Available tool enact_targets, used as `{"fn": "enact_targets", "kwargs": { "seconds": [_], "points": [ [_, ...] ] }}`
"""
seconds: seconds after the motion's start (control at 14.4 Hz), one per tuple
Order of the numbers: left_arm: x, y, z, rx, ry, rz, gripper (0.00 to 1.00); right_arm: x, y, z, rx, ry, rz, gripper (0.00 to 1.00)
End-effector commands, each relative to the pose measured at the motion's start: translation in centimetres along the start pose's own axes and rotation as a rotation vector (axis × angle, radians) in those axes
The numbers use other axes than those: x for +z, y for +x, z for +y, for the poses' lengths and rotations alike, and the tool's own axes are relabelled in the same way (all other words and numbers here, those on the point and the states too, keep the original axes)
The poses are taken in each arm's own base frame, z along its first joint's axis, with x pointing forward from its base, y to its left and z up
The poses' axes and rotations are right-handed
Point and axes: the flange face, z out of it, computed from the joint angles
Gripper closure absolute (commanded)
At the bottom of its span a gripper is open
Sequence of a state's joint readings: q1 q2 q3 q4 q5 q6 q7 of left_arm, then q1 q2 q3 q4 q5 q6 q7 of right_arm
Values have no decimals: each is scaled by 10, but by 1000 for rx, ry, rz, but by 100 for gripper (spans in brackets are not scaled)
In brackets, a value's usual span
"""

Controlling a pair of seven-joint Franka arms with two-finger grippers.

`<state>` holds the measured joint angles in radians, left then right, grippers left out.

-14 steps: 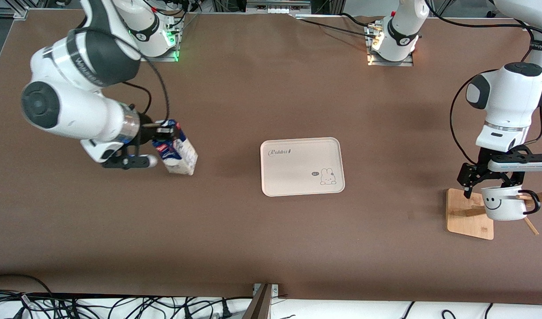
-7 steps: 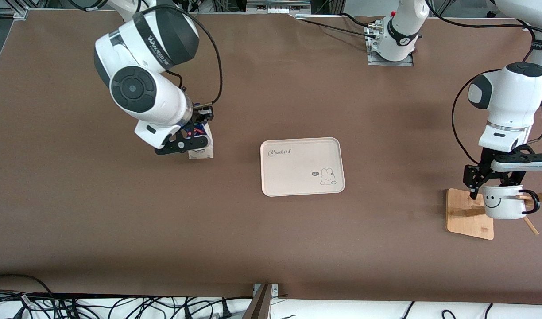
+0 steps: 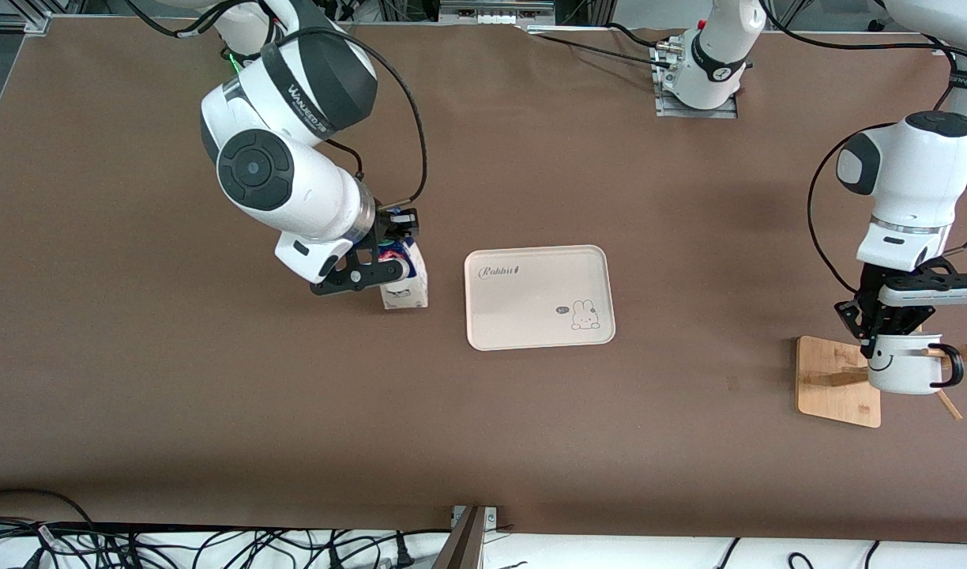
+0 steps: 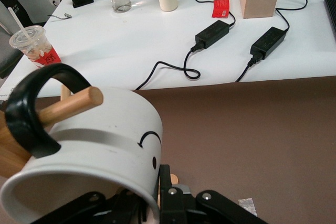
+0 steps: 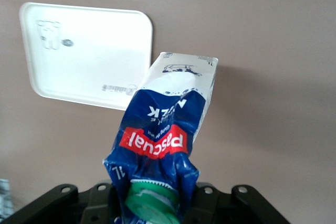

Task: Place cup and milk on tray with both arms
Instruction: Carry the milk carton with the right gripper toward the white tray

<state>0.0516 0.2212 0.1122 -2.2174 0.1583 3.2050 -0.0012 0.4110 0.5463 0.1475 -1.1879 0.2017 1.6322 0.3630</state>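
I read "Rabbit" in dark script on the tray (image 3: 539,296), near the corner toward the right arm's base; beside the bunny drawing there is a small dark tag too tiny for me to make out. On the milk (image 5: 165,129), in the right wrist view, I see "pascual" in white on a red band, upside down, with "MILK" above it on the blue, also inverted. The right arm (image 3: 294,111) carries white lettering on its dark joint that I cannot read for certain.
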Motion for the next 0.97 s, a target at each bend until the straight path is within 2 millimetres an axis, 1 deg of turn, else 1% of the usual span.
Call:
{"fn": "enact_targets", "kwargs": {
  "seconds": [0.0,0.07,0.14,0.21,0.42,0.49,0.55,0.62,0.69,0.76,0.9],
  "points": [
    [-5,5,-3,30,7,15,100,8,8,-12,29,79,-10,70],
    [-5,7,-1,32,5,17,100,16,8,-19,52,127,-44,70],
    [-6,8,2,35,2,19,100,26,10,-23,99,171,-82,70],
    [-10,13,10,43,-7,28,100,37,12,-24,148,195,-118,70],
    [-17,21,30,47,-31,44,100,45,8,-28,195,206,-181,70],
    [-18,22,32,46,-34,46,100,48,4,-37,191,205,-190,70],
    [-19,23,39,51,-43,49,100,48,3,-43,196,217,-184,70],
    [-22,26,46,51,-51,56,100,55,6,-51,202,246,-169,70],
    [-26,29,52,52,-58,60,100,60,6,-65,198,271,-148,70],
    [-29,30,61,61,-69,49,100,68,7,-76,192,279,-129,70],
    [-39,38,81,86,-89,23,100,88,5,-92,168,261,-108,70]
  ]
}}
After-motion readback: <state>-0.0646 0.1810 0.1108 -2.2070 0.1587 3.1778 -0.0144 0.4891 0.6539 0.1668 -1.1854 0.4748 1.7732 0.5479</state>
